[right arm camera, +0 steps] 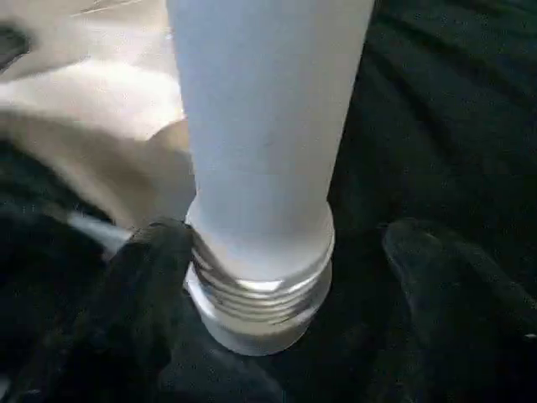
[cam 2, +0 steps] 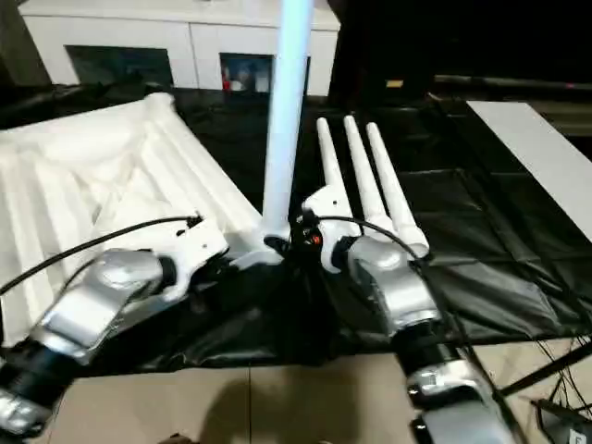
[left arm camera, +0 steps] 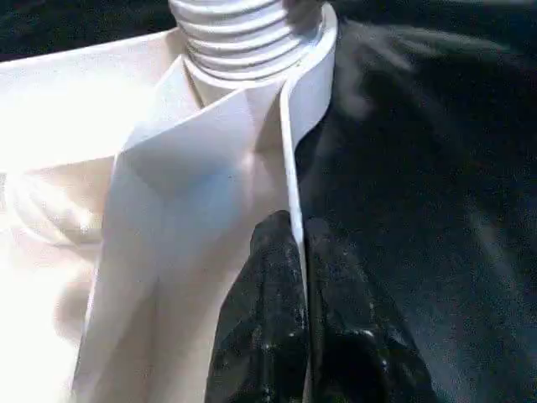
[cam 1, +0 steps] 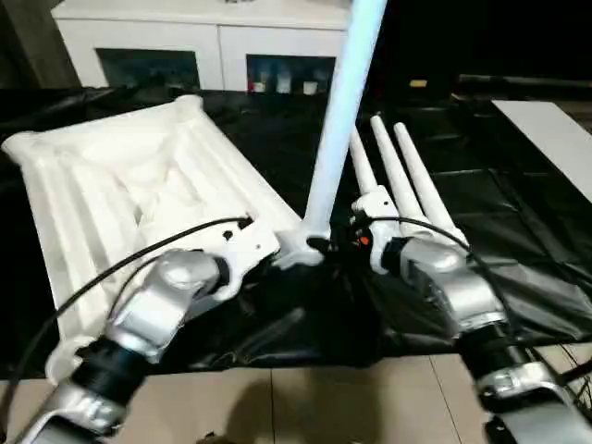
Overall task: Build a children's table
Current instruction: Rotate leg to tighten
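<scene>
We see the tabletop (cam 1: pixel 139 185) lying underside-up on the black-draped counter (cam 1: pixel 518 231), the left claw (left arm camera: pixel 295 277) clenched on its rim wall. One leg (cam 1: pixel 342 111) stands upright at the near corner socket, threads apparently still exposed. The right claw (right arm camera: pixel 285 277) is spread around its base, and three legs (cam 1: pixel 407 176) lie at two o'clock.

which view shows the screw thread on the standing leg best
The right wrist view: the thread on the upright leg sits close and central. The left wrist view catches its rings at the tabletop corner; in the eye views the grippers crowd the leg's base.
</scene>
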